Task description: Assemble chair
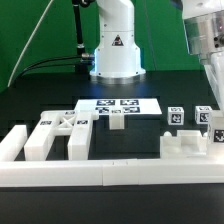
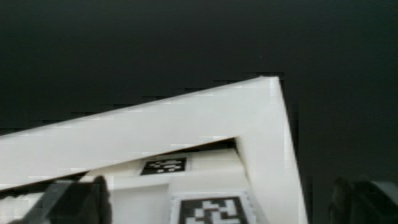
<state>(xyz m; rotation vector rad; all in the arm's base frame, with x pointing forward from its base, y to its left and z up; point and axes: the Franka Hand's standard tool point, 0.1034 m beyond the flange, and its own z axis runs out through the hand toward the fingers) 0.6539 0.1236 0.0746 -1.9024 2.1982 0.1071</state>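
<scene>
At the exterior view's right edge, the claw (image 1: 208, 88) hangs over tagged chair blocks (image 1: 190, 118) on the worktop (image 1: 40, 95); it gapes open. Wrist view: a chair panel (image 2: 196, 130) lies close beneath; descending off-centre could topple it.

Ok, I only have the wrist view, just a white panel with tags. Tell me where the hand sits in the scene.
Observer: The hand hangs at the exterior view's right edge, above the small tagged blocks.
Operator: Describe what lies on the far side from it.
Observer: The barred frame pieces lie flat at the exterior view's left.
Operator: Now place the marker board for me.
Observer: The marker board lies mid-table, just in front of the robot's base.
</scene>
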